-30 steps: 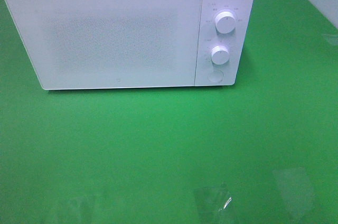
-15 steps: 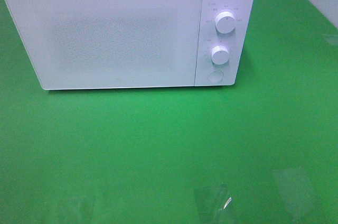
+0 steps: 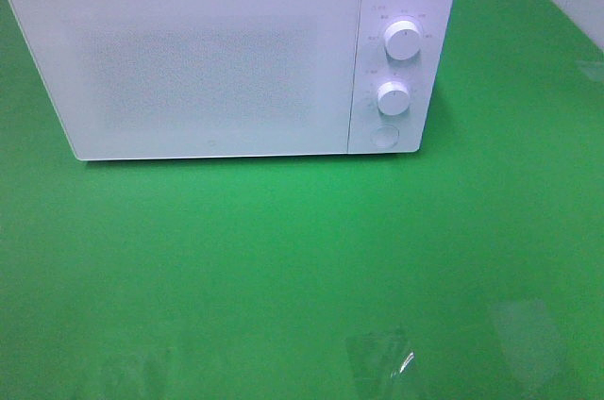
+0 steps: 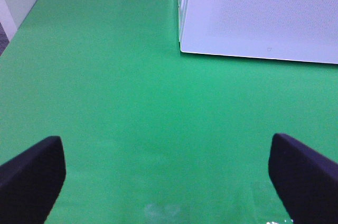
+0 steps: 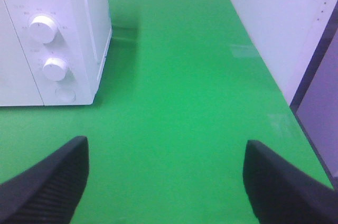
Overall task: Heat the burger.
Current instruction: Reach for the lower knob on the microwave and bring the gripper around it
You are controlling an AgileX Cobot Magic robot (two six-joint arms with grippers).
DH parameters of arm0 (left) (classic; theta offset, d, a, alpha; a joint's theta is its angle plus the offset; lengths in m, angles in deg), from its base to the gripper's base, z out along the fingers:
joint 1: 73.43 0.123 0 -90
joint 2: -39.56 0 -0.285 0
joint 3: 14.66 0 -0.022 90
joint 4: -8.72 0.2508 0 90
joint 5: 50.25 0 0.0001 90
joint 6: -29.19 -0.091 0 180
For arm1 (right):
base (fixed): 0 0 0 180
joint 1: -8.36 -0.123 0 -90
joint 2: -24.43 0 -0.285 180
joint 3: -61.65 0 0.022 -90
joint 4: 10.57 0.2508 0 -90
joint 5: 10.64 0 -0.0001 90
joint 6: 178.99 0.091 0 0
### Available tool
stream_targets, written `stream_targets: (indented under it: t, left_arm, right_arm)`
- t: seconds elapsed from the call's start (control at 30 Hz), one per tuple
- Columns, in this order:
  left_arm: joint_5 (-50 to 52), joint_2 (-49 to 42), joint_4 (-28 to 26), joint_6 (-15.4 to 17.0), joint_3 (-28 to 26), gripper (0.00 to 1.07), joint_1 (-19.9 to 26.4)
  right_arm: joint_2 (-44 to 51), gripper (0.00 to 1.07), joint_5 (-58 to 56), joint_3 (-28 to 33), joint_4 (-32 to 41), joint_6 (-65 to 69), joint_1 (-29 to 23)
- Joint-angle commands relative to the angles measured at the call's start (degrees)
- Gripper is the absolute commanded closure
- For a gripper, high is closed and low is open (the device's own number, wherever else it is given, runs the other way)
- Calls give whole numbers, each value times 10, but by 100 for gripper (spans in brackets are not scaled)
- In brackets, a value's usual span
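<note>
Far left first: my left gripper (image 4: 165, 140) hangs high over the green table (image 3: 283, 258), its dark fingers (image 4: 31, 176) spread wide with nothing between them, aimed at the near left corner of the microwave (image 3: 217, 60). The white microwave sits at the back of the table, and its door (image 3: 189, 65) is fully shut. The panel is frosted and speckled, so I can't see inside. Right of the door is the control strip: upper knob (image 3: 403, 41), lower knob (image 3: 394, 98), round button (image 3: 383, 137) under them. I can't read the dial marks, so I can't tell if a time is set. Further right, my right gripper (image 5: 166, 145) also hangs over bare table, jaws apart and holding nothing, near the control side of the oven but well short of the knobs. A white wall (image 5: 274, 23) edges the table on that side. The burger is not in any view: not on the table, not in either gripper. My guess is it's either behind that shut door or off camera, and I can't say which. Progress is therefore unclear. If it's inside, loading and closing are done and turning a knob is what's left. If it isn't, the whole job remains: open the door, load, close, set the dial.
</note>
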State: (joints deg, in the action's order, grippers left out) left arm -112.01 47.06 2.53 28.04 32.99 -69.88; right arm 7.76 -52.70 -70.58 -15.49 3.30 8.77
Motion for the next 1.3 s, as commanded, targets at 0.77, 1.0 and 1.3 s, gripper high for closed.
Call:
stream_targets:
  t: [0.77,1.0,1.3]
  left_arm:
    - [7,-10,-3,2,0,7,1]
    - [7,-10,-3,2,0,7,1]
    - [7,-10,-3,2,0,7,1]
  right_arm:
    - [-252,31,362,40,-5,14,2]
    - [-317,31,440,40,-5,14,2]
    - [-398,31,539,40,-10,3,2]
